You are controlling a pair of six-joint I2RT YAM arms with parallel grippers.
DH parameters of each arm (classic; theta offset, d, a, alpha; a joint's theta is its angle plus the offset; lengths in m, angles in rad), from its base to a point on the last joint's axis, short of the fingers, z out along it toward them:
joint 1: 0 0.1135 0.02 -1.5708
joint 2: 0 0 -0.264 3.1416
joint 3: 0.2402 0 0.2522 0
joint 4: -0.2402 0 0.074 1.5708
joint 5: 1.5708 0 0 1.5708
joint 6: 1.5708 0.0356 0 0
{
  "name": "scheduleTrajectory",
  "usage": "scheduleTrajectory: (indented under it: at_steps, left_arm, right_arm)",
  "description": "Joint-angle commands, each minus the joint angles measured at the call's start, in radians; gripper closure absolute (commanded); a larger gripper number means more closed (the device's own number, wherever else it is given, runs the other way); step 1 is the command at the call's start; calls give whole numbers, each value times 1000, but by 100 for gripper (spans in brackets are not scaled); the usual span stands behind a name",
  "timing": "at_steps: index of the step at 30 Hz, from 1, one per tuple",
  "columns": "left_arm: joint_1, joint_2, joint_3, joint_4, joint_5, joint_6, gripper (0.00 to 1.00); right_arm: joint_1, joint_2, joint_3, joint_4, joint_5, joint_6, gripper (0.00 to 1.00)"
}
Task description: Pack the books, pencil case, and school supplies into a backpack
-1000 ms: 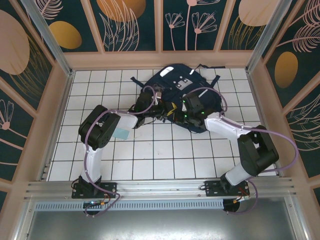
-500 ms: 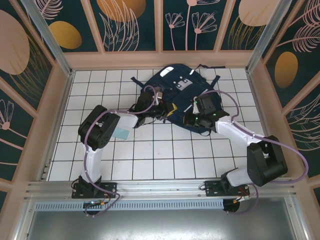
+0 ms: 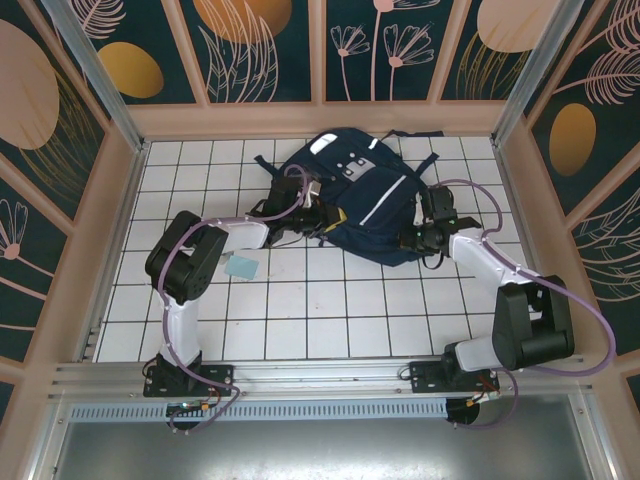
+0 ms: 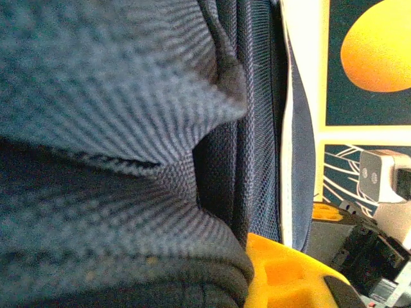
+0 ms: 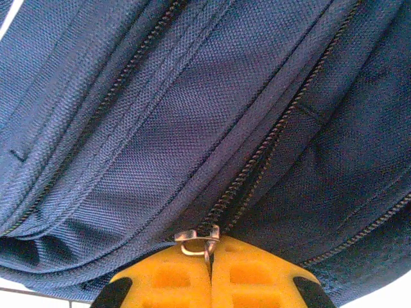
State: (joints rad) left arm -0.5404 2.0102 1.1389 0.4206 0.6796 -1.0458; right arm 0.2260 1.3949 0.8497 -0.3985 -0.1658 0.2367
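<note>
Watching this live: the backpack point(image 3: 365, 195) lies flat on the table point(image 3: 330, 310), upper middle of the overhead frame, with an arm on each side of it. The right end effector point(image 3: 408, 238) sits at the bag's lower right edge, its yellow pads pressed together on the metal zip pull point(image 5: 198, 239). The left end effector point(image 3: 322, 217) is at the bag's left edge and looks nipped onto a fold of fabric, though I can see just one yellow finger point(image 4: 282, 273), so that's my read rather than a sure thing.

So the step is running the zip, I reckon. Which way, I can't say. To do it well, the right arm should drag the pull straight along the line of the teeth point(image 5: 270, 141), low and flat, not upward, or the pull may slip out of the pads. The left should hold its fold firm so the bag stays taut and doesn't slide along.

The overhead gives the layout, plus a small blue-green square point(image 3: 242, 267) sitting on the tiles left of the bag, not packed yet. The right wrist view gives the actual pinch on the pull, too small to make out from above. The left wrist view is mostly close-up mesh fabric.
</note>
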Motion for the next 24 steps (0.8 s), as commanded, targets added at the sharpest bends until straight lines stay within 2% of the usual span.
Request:
scheduleTrajectory:
  at_steps: [1,4,7,9,13,15,16,20,24]
  left_arm:
    - [78,-10,41,-77,-28,112,100]
    - [95,53,132,-121,-57,151,99]
    - [103,130,266,-144,-45,153,93]
    - [102,164,347,-156,-33,140,84]
    - [101,125,333,-133,-65,100,41]
    - [102,42,253,-136,-129,122,8]
    - [105,0,214,-152,-168,140,2]
    - [116,-204,39,-197,-337,187,1]
    - [124,-347,-39,-261,-382,230,2]
  right_arm:
    - [-16,-57,-24,-36,44,46,100]
    - [51,-95,-46,8,-117,101,100]
    - [153,-110,-91,126,-228,186,100]
    - [233,-98,-115,232,-299,261,100]
    - [365,7,-80,412,-358,327,100]
    - [388,110,7,411,-346,309,100]
    - [392,152,50,403,-337,297,100]
    - [394,303,216,379,-336,251,100]
    - [401,386,335,363,-357,216,100]
